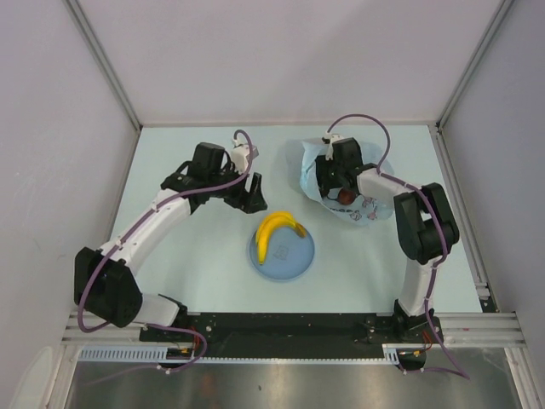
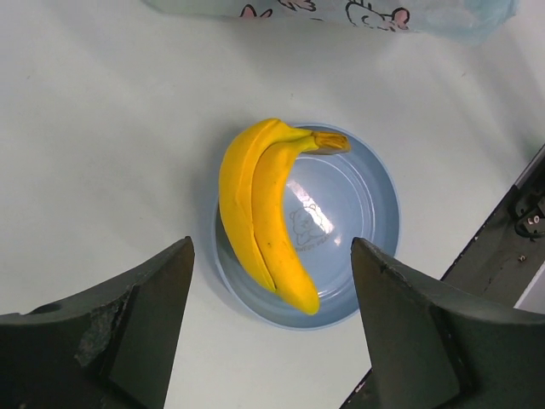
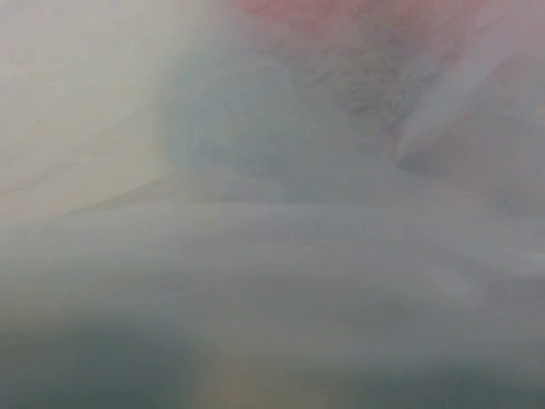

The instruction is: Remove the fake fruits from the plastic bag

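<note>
A yellow banana (image 1: pixel 278 230) lies on the round blue plate (image 1: pixel 298 260) at the table's middle. It also shows in the left wrist view (image 2: pixel 264 213), on the plate (image 2: pixel 366 213). My left gripper (image 1: pixel 253 192) is open and empty, hovering just left of and behind the plate; in its wrist view (image 2: pixel 271 256) the jaws stand wide apart. The plastic bag (image 1: pixel 373 210) lies at the back right. My right gripper (image 1: pixel 335 181) is pushed into the bag, next to a red fruit (image 1: pixel 347 195). The right wrist view is blurred by bag film, with a reddish patch (image 3: pixel 341 21) at the top.
The bag's printed edge (image 2: pixel 341 10) shows at the top of the left wrist view. A black base rail (image 1: pixel 289 325) runs along the near edge. Grey walls enclose the table on three sides.
</note>
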You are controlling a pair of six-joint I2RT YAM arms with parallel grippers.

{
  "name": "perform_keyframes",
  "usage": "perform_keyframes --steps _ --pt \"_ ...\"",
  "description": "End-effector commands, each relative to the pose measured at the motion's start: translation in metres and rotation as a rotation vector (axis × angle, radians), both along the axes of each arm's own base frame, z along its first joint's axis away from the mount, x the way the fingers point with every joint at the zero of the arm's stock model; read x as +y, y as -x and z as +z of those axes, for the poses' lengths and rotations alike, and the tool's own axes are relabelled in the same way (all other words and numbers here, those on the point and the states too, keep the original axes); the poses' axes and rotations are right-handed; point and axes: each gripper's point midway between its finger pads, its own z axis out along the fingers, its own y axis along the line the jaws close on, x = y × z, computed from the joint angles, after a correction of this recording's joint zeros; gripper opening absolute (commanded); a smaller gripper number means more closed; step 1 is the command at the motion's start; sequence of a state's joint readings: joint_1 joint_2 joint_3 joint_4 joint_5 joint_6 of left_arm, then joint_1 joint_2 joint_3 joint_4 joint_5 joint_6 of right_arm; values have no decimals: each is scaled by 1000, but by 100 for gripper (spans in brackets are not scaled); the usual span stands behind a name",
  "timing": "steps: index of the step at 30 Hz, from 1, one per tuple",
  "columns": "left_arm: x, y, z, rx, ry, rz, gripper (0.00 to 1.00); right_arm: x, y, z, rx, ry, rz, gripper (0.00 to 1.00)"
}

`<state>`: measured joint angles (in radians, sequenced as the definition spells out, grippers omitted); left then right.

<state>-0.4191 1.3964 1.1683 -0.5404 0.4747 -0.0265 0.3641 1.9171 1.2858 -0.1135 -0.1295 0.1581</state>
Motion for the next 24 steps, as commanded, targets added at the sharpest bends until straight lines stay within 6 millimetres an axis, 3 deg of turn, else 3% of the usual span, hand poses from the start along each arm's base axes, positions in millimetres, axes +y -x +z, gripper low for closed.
perform_keyframes --steps 1,6,10,11,16,17,18,20,24 --pt "5 -4 14 -46 42 13 79 4 -10 41 -101 -13 16 46" --pt "9 -12 16 -41 60 35 79 -29 -6 92 -180 -40 -27 37" --pt "10 -15 12 -23 68 46 79 -50 21 132 -260 -16 10 37" --pt "9 -15 10 -7 73 46 79 -54 31 125 -253 5 28 36" --pt "3 -16 5 33 96 42 79 -57 77 132 -278 2 120 36" --pt "2 -16 4 39 100 42 79 -56 87 143 -306 -11 137 36" --pt "1 -16 2 51 100 42 79 -55 98 136 -293 -9 165 36" --pt "0 -16 2 57 100 39 79 -45 122 146 -319 -15 260 34" --pt "-3 -16 -1 67 92 29 79 -20 178 136 -384 136 592 31"
